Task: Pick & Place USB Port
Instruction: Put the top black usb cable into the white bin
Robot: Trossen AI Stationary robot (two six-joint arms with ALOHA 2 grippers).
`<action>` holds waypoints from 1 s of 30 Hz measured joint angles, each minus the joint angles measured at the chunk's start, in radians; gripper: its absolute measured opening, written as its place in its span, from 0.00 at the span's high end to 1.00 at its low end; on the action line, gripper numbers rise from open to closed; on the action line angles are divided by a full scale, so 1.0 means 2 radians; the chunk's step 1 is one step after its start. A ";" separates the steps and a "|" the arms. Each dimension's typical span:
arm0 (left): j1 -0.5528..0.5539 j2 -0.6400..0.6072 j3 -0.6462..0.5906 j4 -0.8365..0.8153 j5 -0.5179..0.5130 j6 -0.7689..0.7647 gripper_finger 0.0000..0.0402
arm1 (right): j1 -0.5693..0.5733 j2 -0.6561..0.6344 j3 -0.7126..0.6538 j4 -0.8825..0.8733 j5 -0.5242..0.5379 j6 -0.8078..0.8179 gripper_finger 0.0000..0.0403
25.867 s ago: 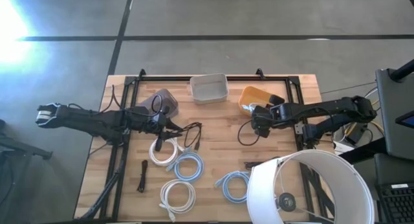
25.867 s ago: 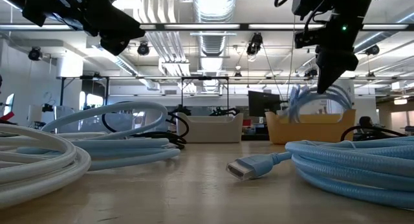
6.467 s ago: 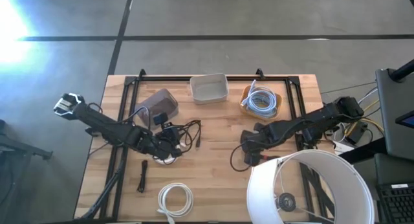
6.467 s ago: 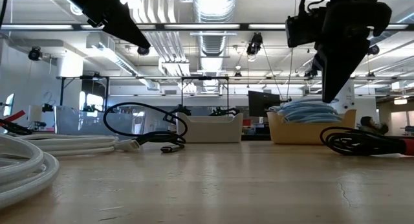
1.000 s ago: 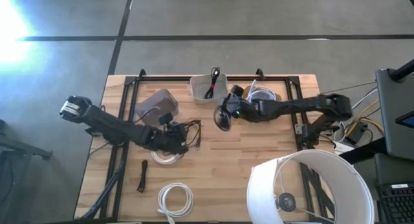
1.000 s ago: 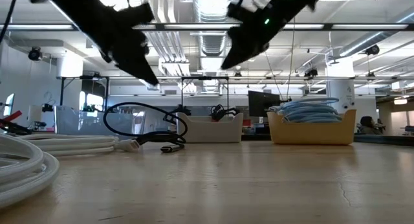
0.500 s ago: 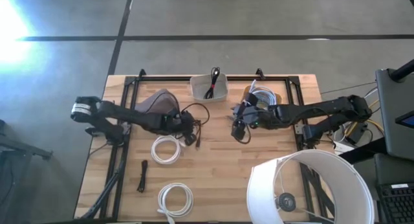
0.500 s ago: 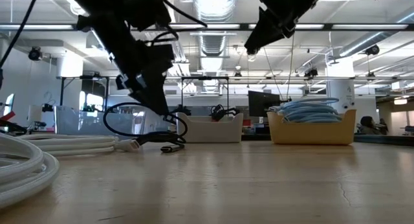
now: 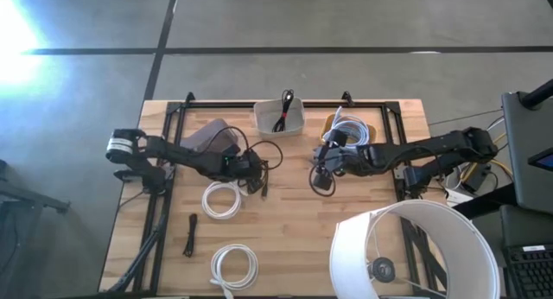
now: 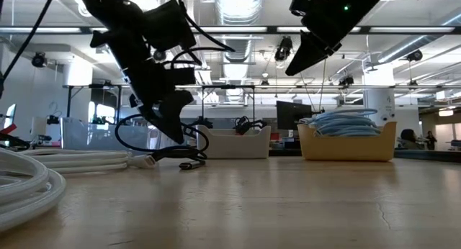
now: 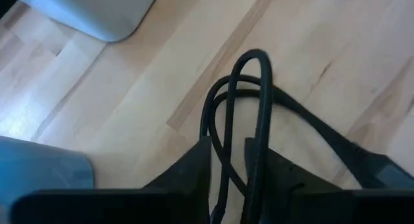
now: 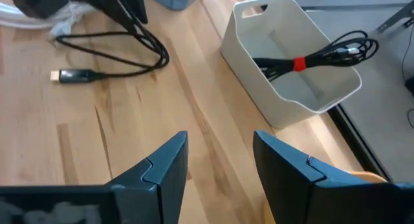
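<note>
A loose black USB cable [image 9: 262, 167] lies in loops on the wooden table, its plug [image 12: 67, 75] flat on the wood. My left gripper [image 9: 250, 166] is low over those loops, its fingers close together around the strands [image 11: 228, 160]; it also shows in the low view [image 10: 175, 121]. My right gripper [image 9: 320, 176] is open and empty, raised above the table's middle [image 10: 315, 47], right of the white bin [image 9: 279, 118]. That bin holds a bundled black cable with a red tie [image 12: 315, 54]. My left gripper has two strands of the black cable's loop [image 11: 222, 144] between its two fingers, near the loop's bend. The fingers come from above, slanting down, and lie along the strands. The cable's loops lie on the table.
A grey bin [image 9: 211, 139] stands behind the left gripper. A yellow bin with blue cables [image 9: 349, 130] stands at the back right. Two white cable coils [image 9: 223, 200] [image 9: 235, 264] and a small black piece [image 9: 189, 234] lie near the front. A large white round shade [image 9: 415, 251] covers the near right.
My left gripper has swung toward the table's far edge and right and come down onto the black cable's loops. My right gripper has drawn away from the white bin toward the table's right and near side, staying open.
</note>
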 joint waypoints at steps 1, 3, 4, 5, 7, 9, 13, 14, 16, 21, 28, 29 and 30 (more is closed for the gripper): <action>0.000 -0.002 0.002 0.000 0.001 0.000 0.79 | 0.000 -0.001 0.000 -0.004 0.000 0.000 0.58; 0.000 -0.012 0.002 0.001 0.002 0.000 0.87 | 0.000 -0.003 0.000 -0.004 0.000 0.000 0.58; 0.000 -0.017 0.002 0.002 0.002 0.000 0.90 | 0.000 -0.003 0.000 -0.004 0.000 0.000 0.58; 0.000 -0.024 0.002 0.004 0.002 0.000 0.94 | 0.000 -0.005 0.000 -0.004 0.000 0.000 0.58; -0.001 -0.037 0.002 0.005 0.003 0.001 0.98 | 0.000 -0.007 0.000 -0.004 0.000 -0.001 0.58; -0.002 -0.052 0.003 0.006 0.003 0.002 0.98 | 0.000 -0.010 0.000 -0.004 0.000 -0.003 0.58; -0.004 -0.082 0.010 0.013 0.002 0.019 0.98 | 0.000 -0.014 0.000 -0.004 0.000 -0.003 0.58; -0.004 -0.088 0.012 0.020 0.002 0.027 0.98 | 0.000 -0.015 0.000 -0.004 0.000 -0.002 0.58; -0.003 -0.099 0.017 0.043 0.001 0.042 0.99 | 0.000 -0.017 0.000 -0.003 -0.001 0.005 0.58; 0.000 -0.109 0.042 0.081 -0.022 0.096 0.98 | 0.007 -0.018 0.000 -0.004 -0.013 0.019 0.58; 0.027 -0.104 0.101 0.084 -0.071 0.184 0.98 | 0.011 -0.018 0.000 -0.005 -0.090 0.036 0.58; 0.033 -0.101 0.110 0.084 -0.071 0.196 0.98 | 0.011 -0.018 0.000 -0.005 -0.096 0.043 0.58; 0.040 -0.099 0.117 0.084 -0.071 0.208 0.98 | 0.011 -0.018 0.000 -0.005 -0.103 0.052 0.58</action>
